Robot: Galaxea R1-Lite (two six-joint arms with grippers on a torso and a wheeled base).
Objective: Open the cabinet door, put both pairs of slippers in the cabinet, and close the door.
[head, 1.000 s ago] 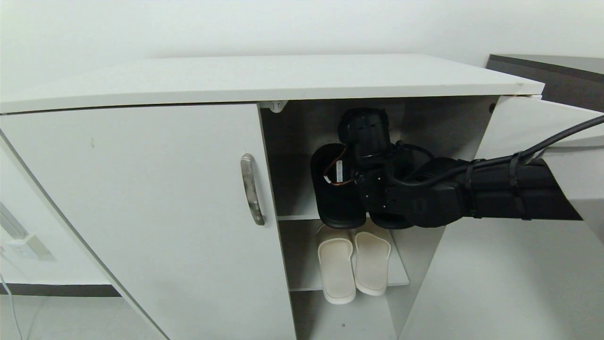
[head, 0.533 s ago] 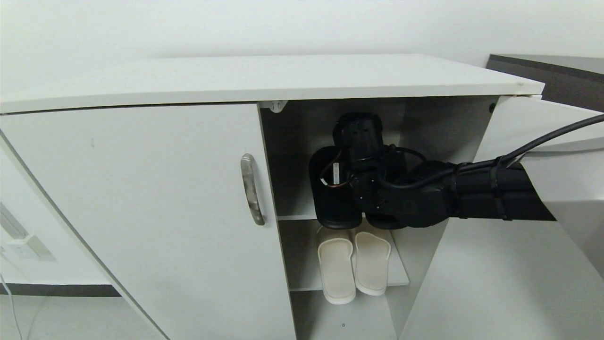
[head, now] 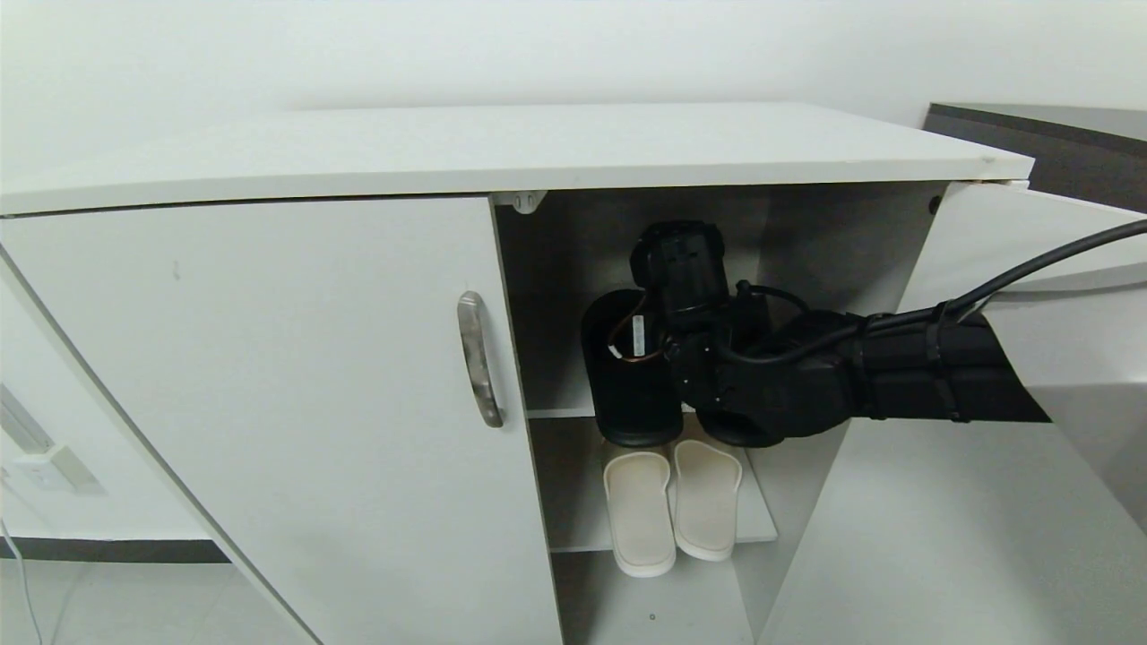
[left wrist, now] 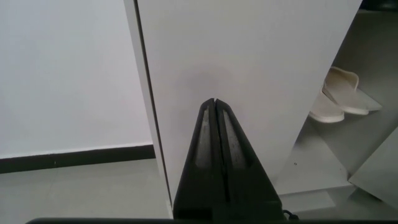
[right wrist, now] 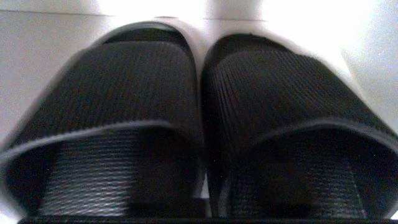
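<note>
A pair of black slippers (head: 627,385) (right wrist: 199,124) rests side by side on the upper shelf of the white cabinet (head: 502,148), heels sticking out over the shelf's front edge. My right gripper (head: 681,349) is inside the open right half of the cabinet, half open and letting go of the black slippers, and the arm hides part of the right slipper. A pair of white slippers (head: 672,502) (left wrist: 339,99) lies on the shelf below. My left gripper (left wrist: 214,104) is shut on nothing, low in front of the closed left door (left wrist: 249,56).
The right door (head: 941,520) is swung wide open under my right arm. The left door (head: 269,403) is closed and has a metal handle (head: 478,358). A wall socket (head: 54,466) sits low at the far left, and grey floor lies under the cabinet.
My right arm has pushed leftward into the cabinet and then dropped a little, lowering the black slippers toward the upper shelf's front edge. The white slippers have not moved.
</note>
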